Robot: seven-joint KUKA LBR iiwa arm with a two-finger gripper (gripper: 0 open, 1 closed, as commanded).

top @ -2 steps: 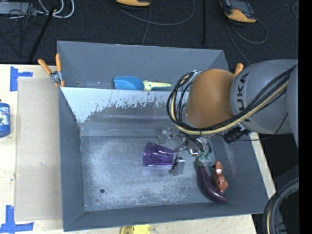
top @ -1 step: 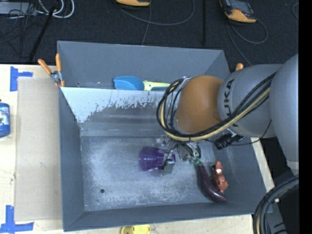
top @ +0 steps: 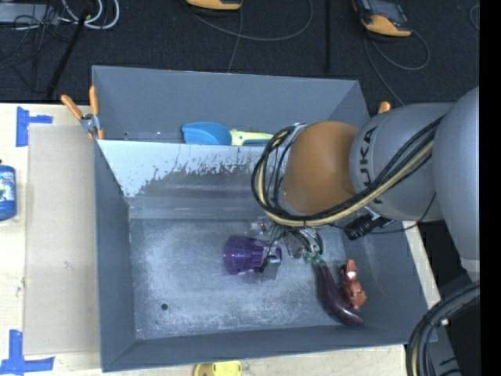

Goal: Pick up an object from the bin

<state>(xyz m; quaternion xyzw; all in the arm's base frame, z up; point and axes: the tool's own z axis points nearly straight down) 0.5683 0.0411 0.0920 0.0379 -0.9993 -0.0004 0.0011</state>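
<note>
Purple cup (top: 241, 255) — small, rounded, glossy — lies near the middle of the bin (top: 168, 276) floor. The gripper (top: 270, 258) is against the cup's right side; cannot tell whether the claw is wide or closed. A dark purple eggplant (top: 335, 294) lies toward the front right corner, with an orange piece (top: 355, 282) just beside it.

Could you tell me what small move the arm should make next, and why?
Probably a slight shift toward the view's left, centring on the purple cup. The gripper sits at the cup's right edge, not squarely over it. The cup lies alone in the middle of the bin; the dark aubergine lies off to its right, so nothing crowds that move.
</note>
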